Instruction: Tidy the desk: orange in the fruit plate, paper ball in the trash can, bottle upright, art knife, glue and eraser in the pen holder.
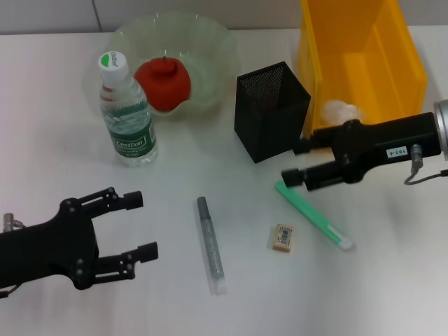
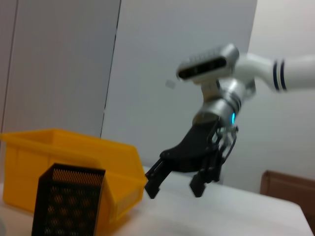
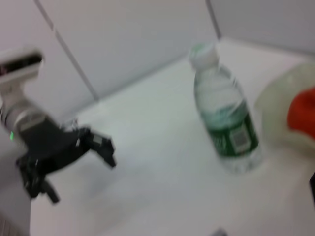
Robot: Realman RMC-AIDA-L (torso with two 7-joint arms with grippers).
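Note:
The orange [image 1: 164,82] lies in the fruit plate [image 1: 213,43] at the back. The bottle [image 1: 127,112] stands upright in front of the plate's left side and also shows in the right wrist view [image 3: 226,118]. The paper ball [image 1: 341,110] lies in the trash can [image 1: 402,66]. The pen holder [image 1: 271,110] stands left of the can. A grey stick-shaped tool [image 1: 210,243], a green one [image 1: 313,215] and the eraser [image 1: 283,237] lie on the desk. My right gripper [image 1: 294,162] is open and empty above the green tool's far end. My left gripper [image 1: 145,225] is open and empty at the front left.
The left wrist view shows my right gripper [image 2: 173,189] open beside the trash can [image 2: 74,152] and pen holder [image 2: 69,201]. I cannot tell which stick-shaped tool is the art knife and which the glue. A wall runs behind the desk.

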